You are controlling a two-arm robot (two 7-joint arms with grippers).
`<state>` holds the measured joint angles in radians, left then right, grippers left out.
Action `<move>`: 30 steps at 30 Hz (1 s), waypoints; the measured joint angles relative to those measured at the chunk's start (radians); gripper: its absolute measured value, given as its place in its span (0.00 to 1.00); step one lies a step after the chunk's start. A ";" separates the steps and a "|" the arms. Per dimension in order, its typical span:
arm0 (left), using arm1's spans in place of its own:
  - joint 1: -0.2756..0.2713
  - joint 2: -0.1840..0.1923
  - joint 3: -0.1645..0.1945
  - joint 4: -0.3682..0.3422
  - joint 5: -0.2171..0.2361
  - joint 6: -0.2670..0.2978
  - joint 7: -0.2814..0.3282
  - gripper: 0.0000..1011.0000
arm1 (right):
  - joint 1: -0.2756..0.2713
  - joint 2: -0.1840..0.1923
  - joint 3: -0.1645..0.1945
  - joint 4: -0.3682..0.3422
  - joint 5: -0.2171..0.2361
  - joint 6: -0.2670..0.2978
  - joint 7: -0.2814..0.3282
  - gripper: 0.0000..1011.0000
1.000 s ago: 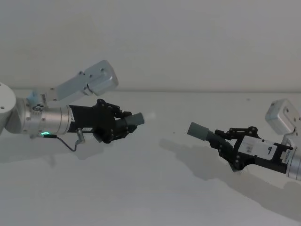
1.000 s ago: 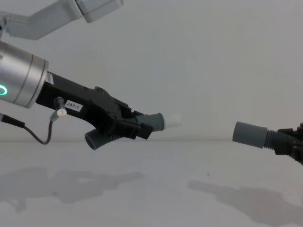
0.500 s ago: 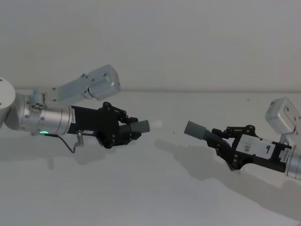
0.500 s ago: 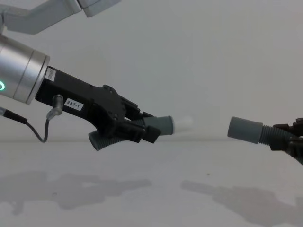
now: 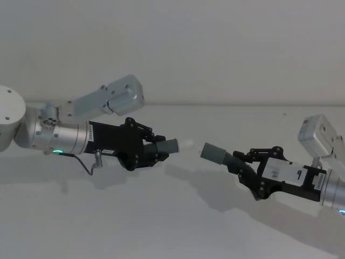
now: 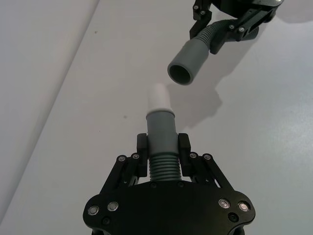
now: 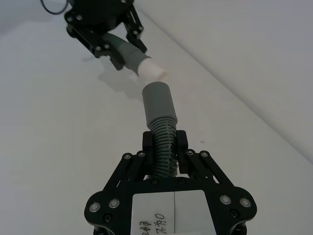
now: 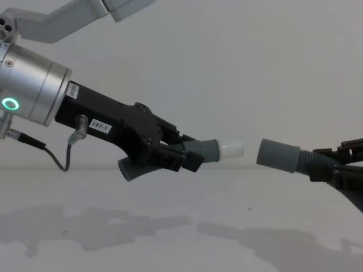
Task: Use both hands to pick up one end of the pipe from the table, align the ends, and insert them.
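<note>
The left gripper (image 8: 180,156), clamped on the white-tipped pipe piece (image 8: 218,150), has carried it rightward above the table (image 8: 181,238). The gap has narrowed to the plain grey cuff (image 8: 278,155), gripped by the right gripper (image 5: 249,168), which has edged leftward.

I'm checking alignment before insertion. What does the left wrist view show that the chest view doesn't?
Only the left wrist view looks into the plain grey cuff's open mouth and shows the left end effector's fingers clamping the corrugated hose from both sides. Only the chest view shows the "297-1" label, the hose's free tail hanging below, and both pieces raised above the table. Both show the white tip facing the plain cuff across a gap, not yet inserted.
</note>
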<state>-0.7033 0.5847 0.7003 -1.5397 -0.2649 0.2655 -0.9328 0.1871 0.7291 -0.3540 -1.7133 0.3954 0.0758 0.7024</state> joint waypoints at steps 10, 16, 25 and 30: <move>-0.020 -0.008 0.024 0.016 -0.014 -0.010 0.002 0.35 | 0.000 0.003 -0.014 -0.018 0.024 -0.001 0.000 0.26; -0.030 -0.009 0.036 0.020 -0.022 -0.013 0.001 0.35 | 0.002 0.007 -0.018 -0.023 0.031 0.001 -0.006 0.26; -0.036 -0.002 0.046 0.019 -0.032 -0.013 0.011 0.35 | 0.005 0.014 -0.022 -0.028 0.039 0.009 -0.020 0.26; -0.037 0.005 0.047 0.013 -0.035 -0.009 0.024 0.35 | 0.005 0.019 -0.025 -0.031 0.044 0.014 -0.026 0.26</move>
<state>-0.7399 0.5899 0.7475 -1.5265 -0.2996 0.2563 -0.9084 0.1925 0.7486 -0.3788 -1.7439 0.4392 0.0901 0.6760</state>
